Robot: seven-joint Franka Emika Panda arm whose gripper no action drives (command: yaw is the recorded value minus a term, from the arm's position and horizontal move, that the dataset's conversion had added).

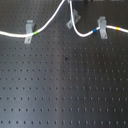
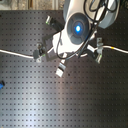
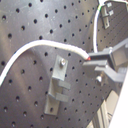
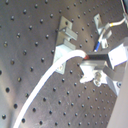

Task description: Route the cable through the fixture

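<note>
In the first exterior view the white cable [image 1: 50,20] comes in from the left and passes the left fixture [image 1: 29,31] at its green band. It rises to the top edge, then drops past the middle fixture [image 1: 71,20]. From there it runs through the right fixture [image 1: 102,27], between the blue and yellow bands. In both wrist views the gripper [image 3: 98,65] [image 4: 95,67] is shut on the cable [image 3: 45,45] [image 4: 45,82], held just above a grey fixture [image 3: 57,82] [image 4: 65,37]. In the second exterior view the arm hides the gripper.
Everything sits on a black perforated board [image 1: 65,90]. In the second exterior view the arm's white body [image 2: 77,27] covers the board's middle, and one more clip [image 2: 49,21] stands near the top. A small blue object [image 2: 1,85] lies at the second exterior view's left edge.
</note>
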